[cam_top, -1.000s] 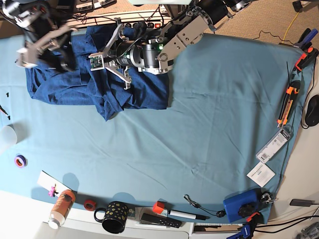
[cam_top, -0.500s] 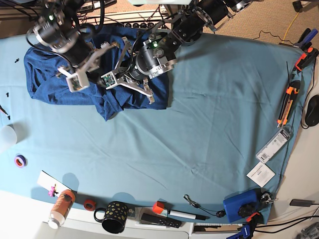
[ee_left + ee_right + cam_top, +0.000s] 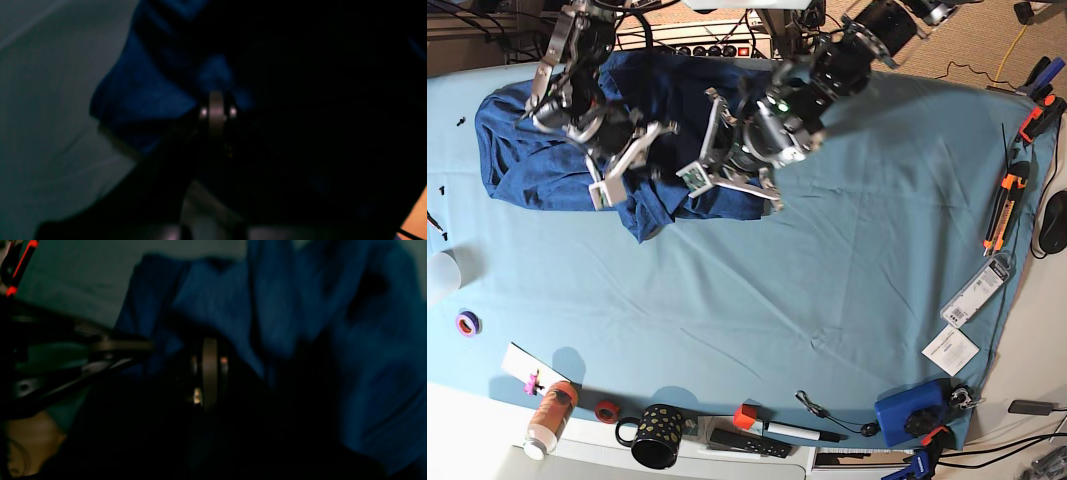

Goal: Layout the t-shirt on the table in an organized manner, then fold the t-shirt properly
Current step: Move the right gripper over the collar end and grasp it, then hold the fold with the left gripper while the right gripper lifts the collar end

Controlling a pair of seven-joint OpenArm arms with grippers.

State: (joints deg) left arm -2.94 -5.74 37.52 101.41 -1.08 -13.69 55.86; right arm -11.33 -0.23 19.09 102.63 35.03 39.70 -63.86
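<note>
From where I stand the t-shirt (image 3: 567, 150) lies bunched at eleven o'clock on the tabletop (image 3: 847, 260), both the left end effector (image 3: 702, 175) and right end effector (image 3: 612, 185) closed above its folds.

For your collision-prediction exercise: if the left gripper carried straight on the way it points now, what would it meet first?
Most likely the t-shirt: the left gripper, shut, points into its dark blue folds, with the table beside them. The dim, blurred picture leaves depth unclear.
</note>
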